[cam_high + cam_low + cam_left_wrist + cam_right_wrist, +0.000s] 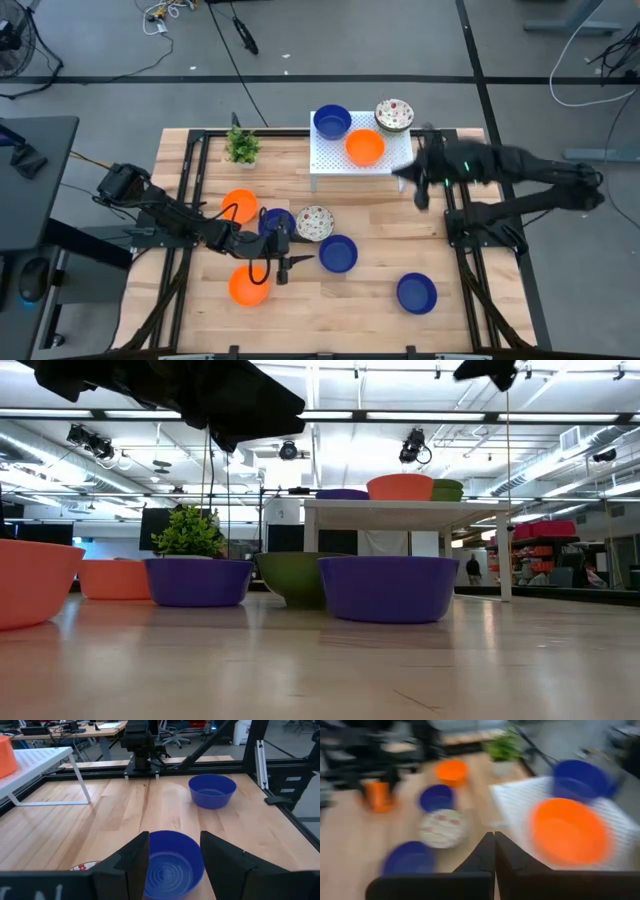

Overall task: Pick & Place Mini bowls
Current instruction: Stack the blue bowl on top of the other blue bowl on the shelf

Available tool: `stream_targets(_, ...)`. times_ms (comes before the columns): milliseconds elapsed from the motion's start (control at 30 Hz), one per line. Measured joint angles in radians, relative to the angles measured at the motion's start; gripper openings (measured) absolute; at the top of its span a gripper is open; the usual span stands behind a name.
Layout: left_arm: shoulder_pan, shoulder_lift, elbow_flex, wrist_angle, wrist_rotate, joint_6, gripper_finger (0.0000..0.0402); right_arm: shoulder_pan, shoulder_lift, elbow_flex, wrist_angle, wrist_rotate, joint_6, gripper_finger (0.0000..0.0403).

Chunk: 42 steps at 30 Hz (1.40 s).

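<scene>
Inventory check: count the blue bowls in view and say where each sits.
4. One on the white stand, one under the left arm, one mid-table, one near the front right. More may be hidden.

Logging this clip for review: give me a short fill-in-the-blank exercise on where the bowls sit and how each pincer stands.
1. The white stand carries one blue bowl, one speckled stack and one ____ bowl.
2. The right pincer is ____.
3. The left pincer is open above a ____ bowl.

Missing words: orange; shut; blue
</scene>
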Motion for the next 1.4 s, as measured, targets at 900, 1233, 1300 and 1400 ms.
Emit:
stream_targets(900, -0.117, 0.294, 0.656, -0.877, 0.100, 0.116, 0.0119, 0.873, 0.242, -0.689, 1.115, 0.307, 0.115, 0.0006)
stream_targets(1233, 0.056, 0.505, 0.775, -0.898, 0.339, 0.197, 0.0223, 0.873, 0.242, -0.689, 1.144, 0.318, 0.082, 0.0005)
stream_targets(1300, 0.083, 0.526, 0.775, -0.897, 0.375, 0.199, 0.0234, 0.873, 0.242, -0.689, 1.142, 0.318, 0.080, 0.0005)
stream_targets(1400, 0.108, 0.555, 0.776, -0.898, 0.402, 0.198, 0.0227, 0.872, 0.242, -0.689, 1.139, 0.318, 0.080, 0.0006)
